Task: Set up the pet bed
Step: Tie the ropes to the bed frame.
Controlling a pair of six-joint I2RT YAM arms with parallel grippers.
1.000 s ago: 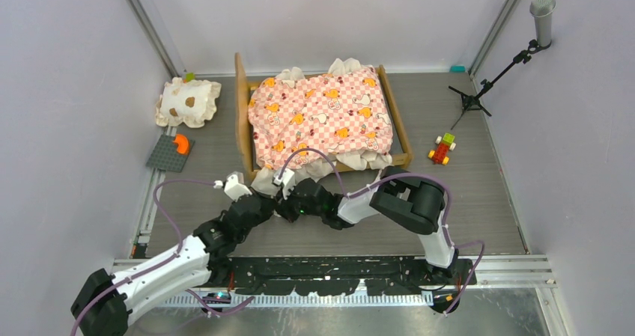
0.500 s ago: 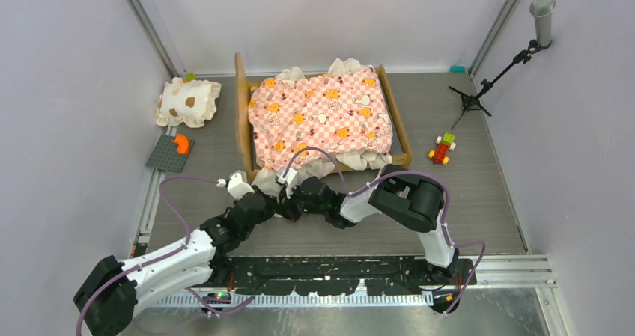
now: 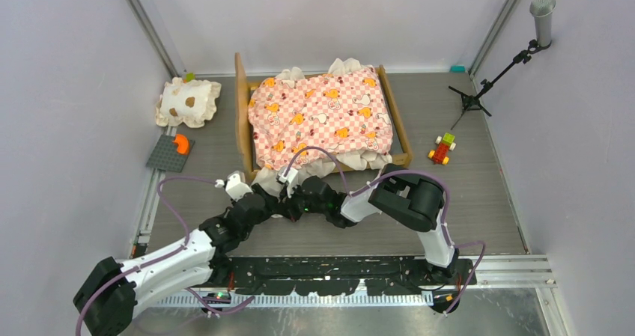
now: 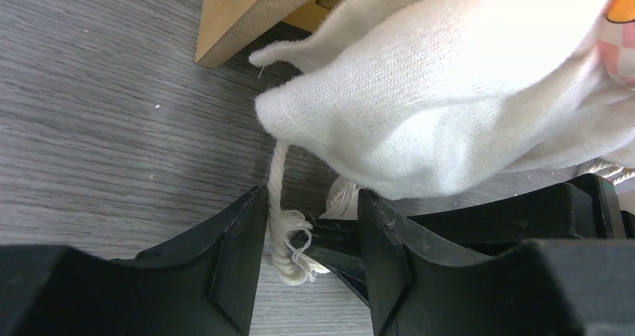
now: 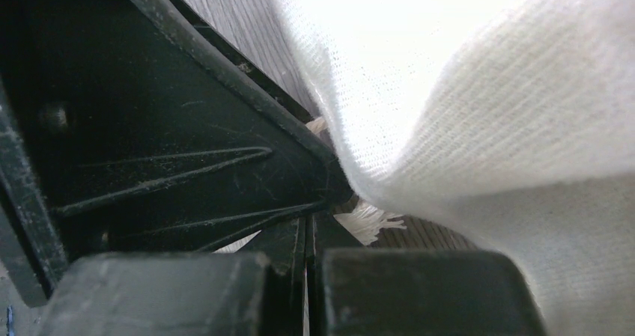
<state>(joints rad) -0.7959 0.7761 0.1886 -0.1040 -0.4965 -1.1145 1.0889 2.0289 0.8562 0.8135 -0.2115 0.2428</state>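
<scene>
My left fingers [image 4: 225, 276] have just spread apart around the cord [image 4: 278, 194], likely passing it to my right fingers [image 5: 419, 291], pressed together. The bed [image 3: 322, 119] sits at twelve o'clock.

The pet bed [image 3: 322, 115] has a light wood frame and a pink checkered mattress with orange animals; the pillow [image 3: 189, 102] is cream with brown spots.

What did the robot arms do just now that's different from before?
The left fingers opened up, so the white cord hangs loose between them. The right fingers stayed shut, and the pet bed and pillow did not move.
</scene>
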